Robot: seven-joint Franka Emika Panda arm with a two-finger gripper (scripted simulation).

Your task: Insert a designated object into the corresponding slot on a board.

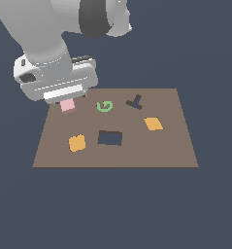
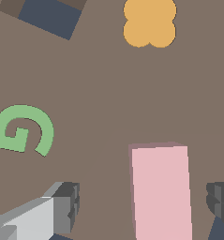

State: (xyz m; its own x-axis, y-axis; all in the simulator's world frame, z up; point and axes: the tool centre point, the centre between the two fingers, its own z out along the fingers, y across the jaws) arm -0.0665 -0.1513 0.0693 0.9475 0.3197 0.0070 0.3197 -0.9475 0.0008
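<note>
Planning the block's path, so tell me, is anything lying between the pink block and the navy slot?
No. In the exterior view, only bare board separates the block from the slot; the green G sits off to the side.

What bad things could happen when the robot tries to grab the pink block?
1. The tool is open around the pink block, but the block sits closer to one finger, so closing might shove or twist it.
2. The block lies near the board's corner; a push could slide it off.
3. A crooked block may jam at the navy slot.
</note>
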